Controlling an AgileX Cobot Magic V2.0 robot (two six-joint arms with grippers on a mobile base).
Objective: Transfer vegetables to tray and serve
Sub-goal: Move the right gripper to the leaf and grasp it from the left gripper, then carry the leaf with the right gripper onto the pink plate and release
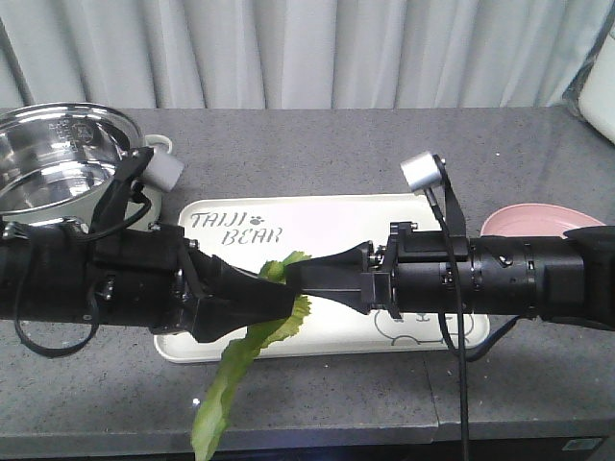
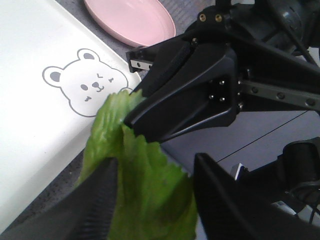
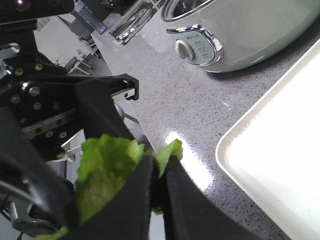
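hanging over the near edge of the tray (image 1: 336,221), the lettuce (image 1: 231,375) is pinched at its top by the right gripper (image 1: 293,274); fingers of the left gripper (image 1: 286,307) flank it, whether clamped i cannot tell. likely a handover mid-transfer; next, lower it onto the tray. grey counter (image 1: 384,144), 1 pot (image 1: 58,115), pink plate (image 1: 524,221), curtain (image 1: 317,48) behind.

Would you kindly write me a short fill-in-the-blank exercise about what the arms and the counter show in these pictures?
1. The lettuce leaf pinched by the right gripper is coloured ___.
2. The tray bears the lettering TAIJI ___.
3. The round plate beside the tray is ___.
4. In the front view, the steel pot stands to the ___ of the tray.

Missing words: green; BEAR; pink; left.
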